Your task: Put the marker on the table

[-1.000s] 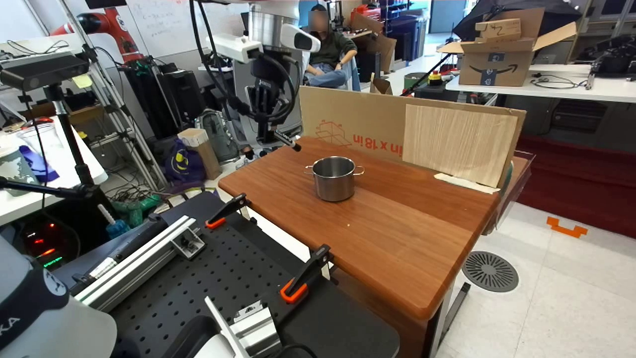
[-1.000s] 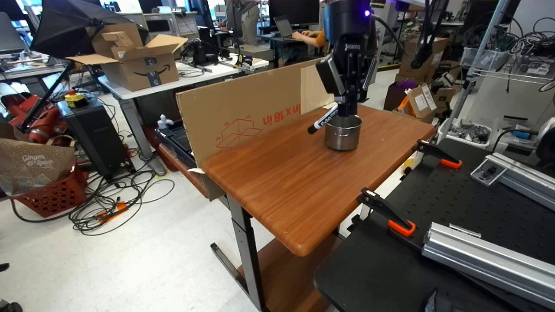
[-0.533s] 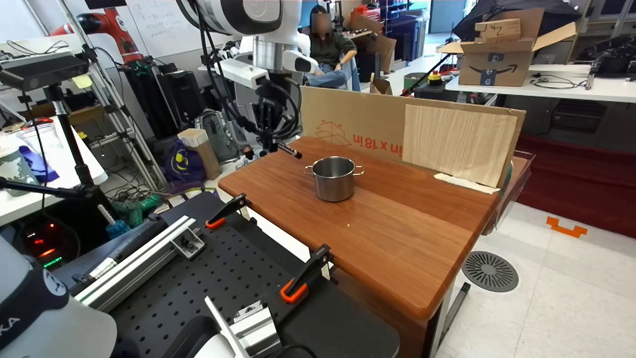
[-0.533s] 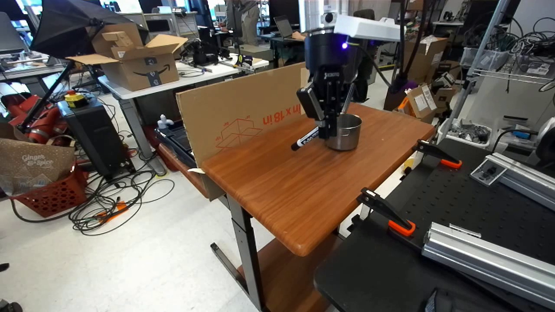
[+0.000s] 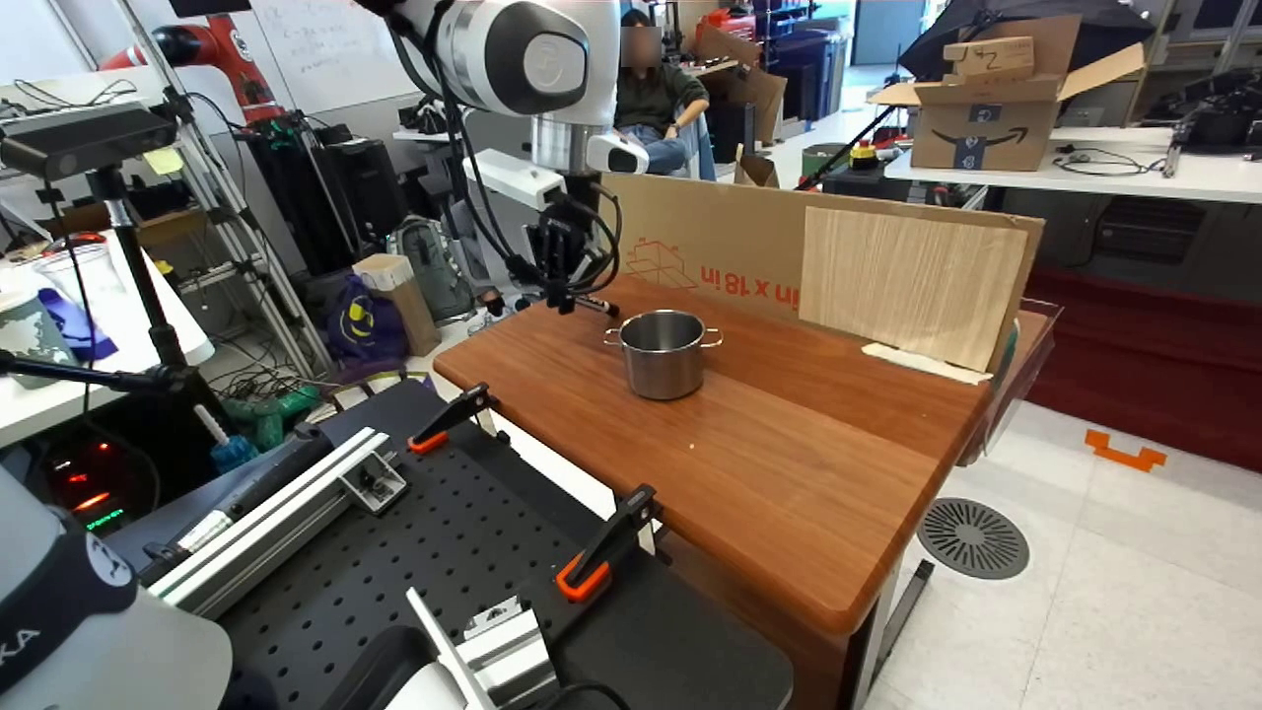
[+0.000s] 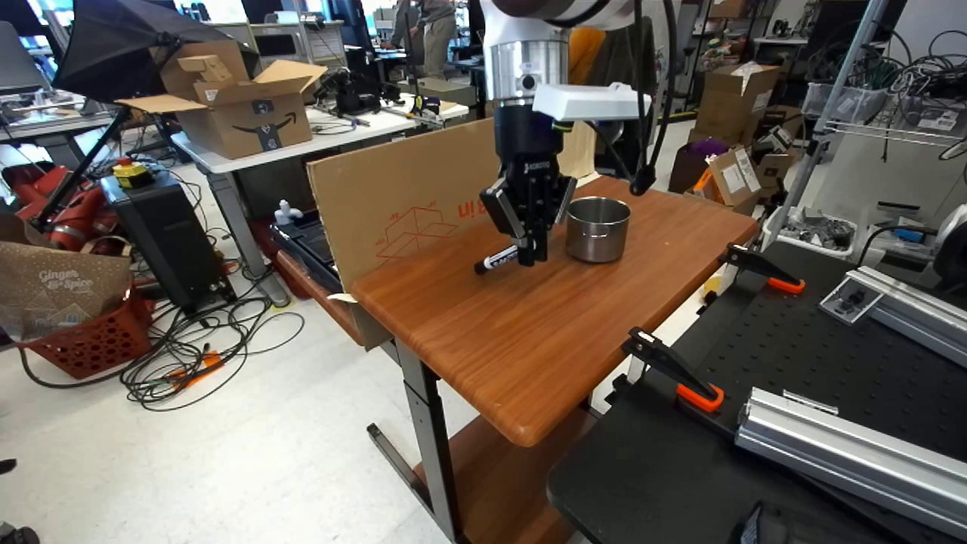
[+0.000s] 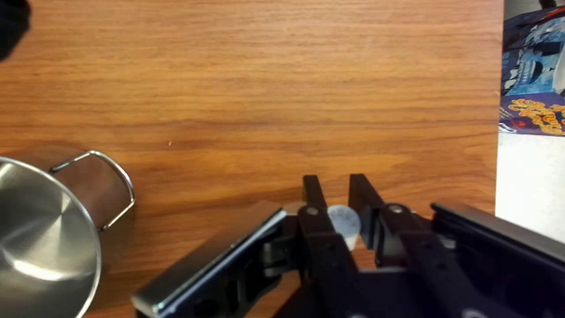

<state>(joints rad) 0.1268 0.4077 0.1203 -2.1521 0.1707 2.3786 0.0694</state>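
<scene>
Table (image 6: 521, 340) spreads wide to its edges beneath the hand (image 6: 532, 255) clamped on the marker (image 6: 499, 259) near the pot (image 6: 597, 240).

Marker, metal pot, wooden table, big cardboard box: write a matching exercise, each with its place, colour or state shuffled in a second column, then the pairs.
Things:
1. marker
2. metal pot
3. wooden table
4. big cardboard box

Matches:
A. reddish brown
B. flaps open
C. between the jaws
D. silver, standing upright

Pairs: 1-C, 2-D, 3-A, 4-B

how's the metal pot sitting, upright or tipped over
Upright: in both exterior views, the metal pot stands on the table with its walls vertical and its open top facing up.
</scene>
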